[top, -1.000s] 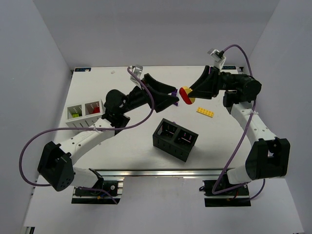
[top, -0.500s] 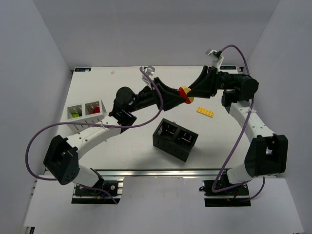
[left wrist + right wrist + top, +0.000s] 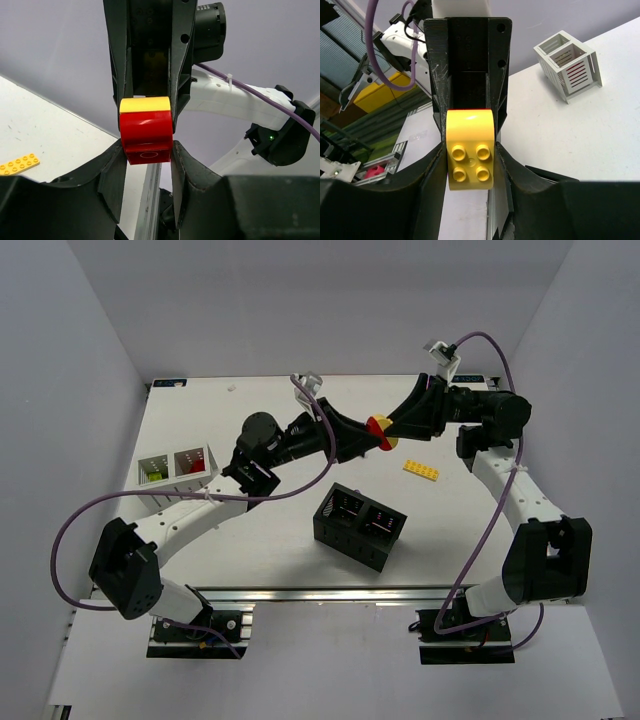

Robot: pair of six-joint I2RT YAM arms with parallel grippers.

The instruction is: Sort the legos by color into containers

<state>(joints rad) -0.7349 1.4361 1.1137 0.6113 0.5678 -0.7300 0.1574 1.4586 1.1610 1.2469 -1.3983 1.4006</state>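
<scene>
Both end effectors [image 3: 146, 152] [image 3: 470, 152] clamp stacked red-yellow legos [image 3: 380, 432].

Both arms reach inward, left gripper [image 3: 371, 437] and right gripper [image 3: 392, 429] nose to nose mid-air, each clamped on one red-yellow brick [image 3: 381, 432].

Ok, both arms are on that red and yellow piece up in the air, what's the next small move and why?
Probably pull the two arms gently apart. The red brick sits stuck to the yellow brick, the left jaws grip the red one, the right jaws clamp the yellow, and sorting by color needs them separate.
</scene>
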